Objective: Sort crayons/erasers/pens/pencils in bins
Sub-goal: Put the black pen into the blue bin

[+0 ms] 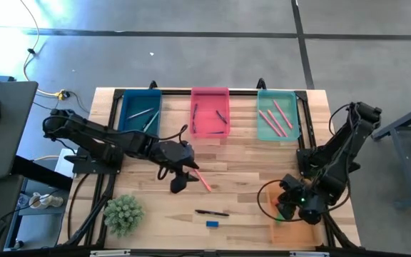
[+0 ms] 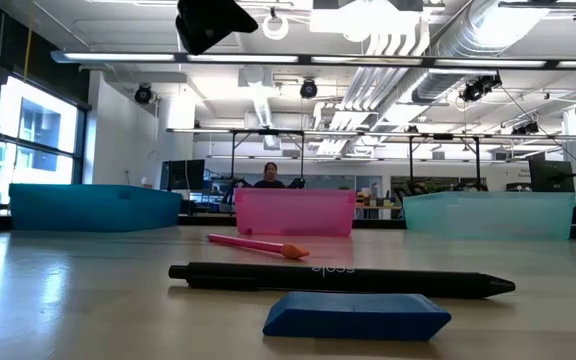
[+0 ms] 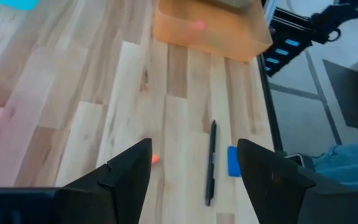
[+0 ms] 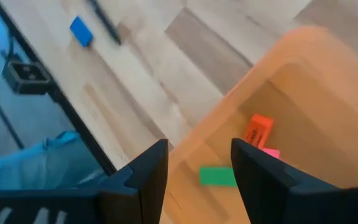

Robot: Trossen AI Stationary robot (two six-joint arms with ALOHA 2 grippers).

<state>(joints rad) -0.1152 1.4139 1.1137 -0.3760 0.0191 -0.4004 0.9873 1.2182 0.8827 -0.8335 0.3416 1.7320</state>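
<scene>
Three bins (image 1: 210,91) stand in a row along the table's (image 1: 248,171) far edge, a fourth bin (image 1: 295,230) at its near right corner under the right hand (image 1: 291,202), with a pen (image 1: 212,212) and an eraser (image 1: 212,223) just before it lying mid-table.

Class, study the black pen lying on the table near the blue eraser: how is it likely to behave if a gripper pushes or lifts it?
The black pen is long, thin and round-bodied, so a sideways push would probably roll it. It looks rigid and straight, so it should lift without bending. Its smooth barrel may slip or tilt if pinched off-centre. The blue eraser lies close beside it.
</scene>
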